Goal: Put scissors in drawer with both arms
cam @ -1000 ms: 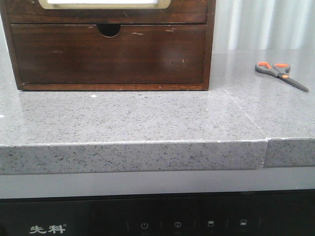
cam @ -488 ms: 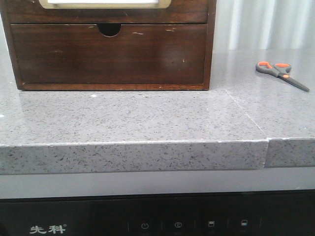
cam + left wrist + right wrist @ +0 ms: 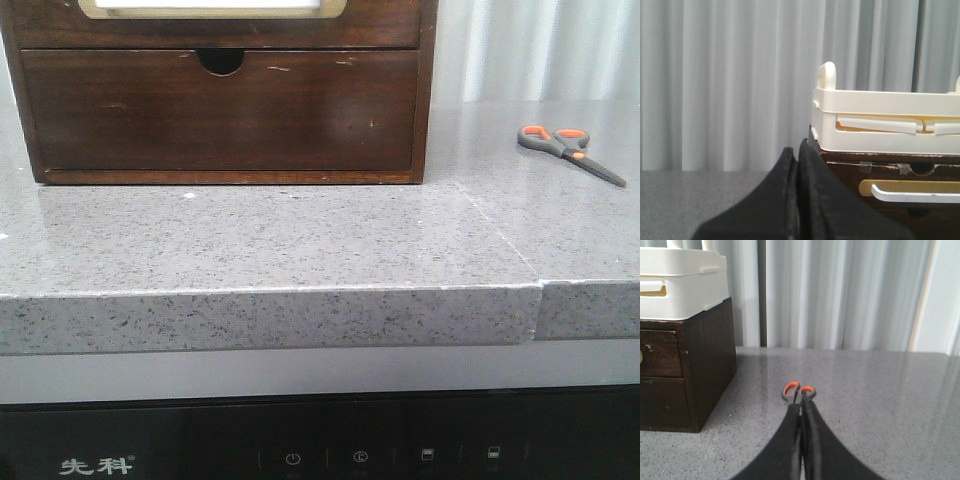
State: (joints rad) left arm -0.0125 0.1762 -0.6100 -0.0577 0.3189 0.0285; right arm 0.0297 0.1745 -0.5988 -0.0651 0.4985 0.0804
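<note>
The scissors [image 3: 568, 150], grey with orange-lined loops, lie flat on the counter at the right, blades pointing right. In the right wrist view their loops [image 3: 799, 391] show just beyond my right gripper [image 3: 801, 407], which is shut and empty, well short of them. The drawer [image 3: 212, 8] with the brass frame sits at the top of the dark cabinet and is closed. My left gripper [image 3: 796, 150] is shut on nothing, with the drawer's brass frame and white insert [image 3: 910, 189] off to one side. Neither gripper appears in the front view.
A plain drawer with a semicircular notch [image 3: 220, 110] fills the cabinet's lower half. A white plastic crate [image 3: 880, 120] rests on the cabinet. The grey speckled counter [image 3: 280, 240] has a seam [image 3: 500, 235] and a front edge. Pale curtains hang behind.
</note>
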